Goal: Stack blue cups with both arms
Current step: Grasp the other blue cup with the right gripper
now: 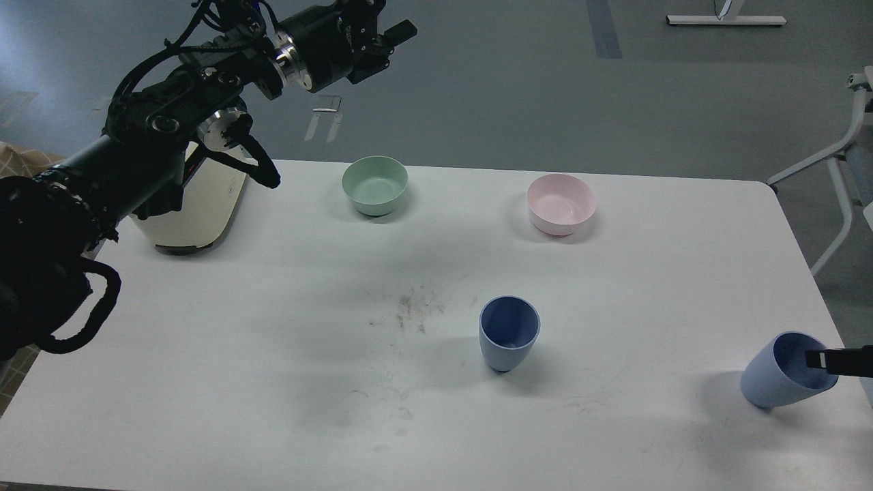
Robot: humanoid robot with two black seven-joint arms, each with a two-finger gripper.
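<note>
Two blue cups stand on the white table (pixel 273 382). One cup (pixel 508 341) is upright near the middle. The other cup (pixel 771 382) is at the right edge, its mouth leaning right. My left arm reaches in from the left; its gripper (pixel 392 37) hangs high beyond the table's far edge, away from both cups, and its fingers cannot be told apart. Of my right gripper (pixel 829 360) only a black finger shows at the right edge, level with the right cup's mouth. I cannot tell whether it touches the cup.
A mint-green bowl (pixel 375 184) and a pink bowl (pixel 560 203) stand along the far side. A cream toaster (pixel 198 211) sits at the far left, partly behind my left arm. Dark smudges (pixel 416 310) mark the table's middle. A white metal frame (pixel 842 170) stands right of the table.
</note>
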